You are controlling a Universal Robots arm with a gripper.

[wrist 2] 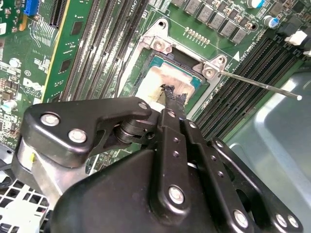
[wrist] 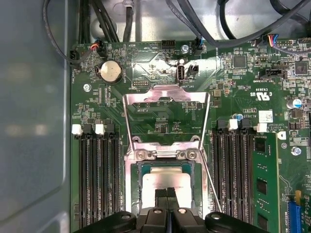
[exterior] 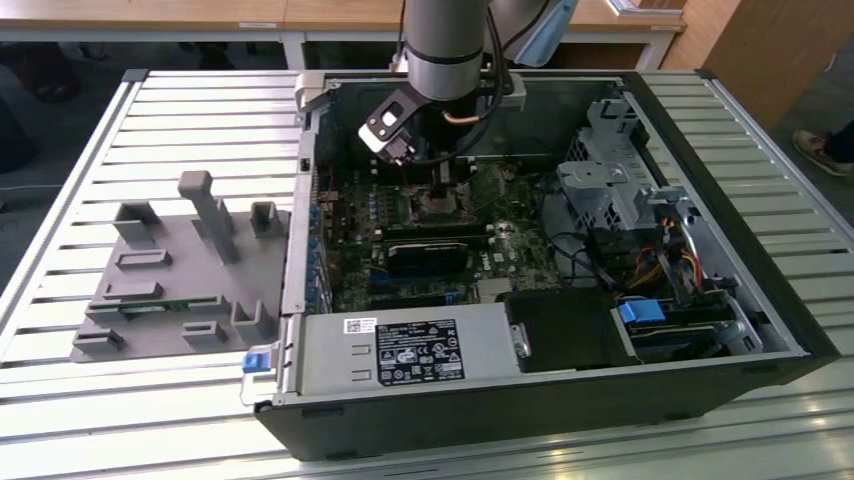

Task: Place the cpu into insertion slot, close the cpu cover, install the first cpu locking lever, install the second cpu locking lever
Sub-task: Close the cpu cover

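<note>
we see the pincer (wrist 2: 172, 95) narrow, its fingers pressed together with nothing between them, tips touching the silver top of the cpu (wrist: 167, 178). the cpu lies directly under the pincer, seated in the insertion slot (wrist: 140, 183). just beyond the pincer the cpu cover (wrist: 163, 93) lies open on the motherboard (wrist: 243, 92), and a locking lever (wrist 2: 262, 86) sticks out beside the slot. the open computer case (exterior: 534, 410) around the pincer holds the board and stands on the slatted desk (exterior: 134, 420).
</note>
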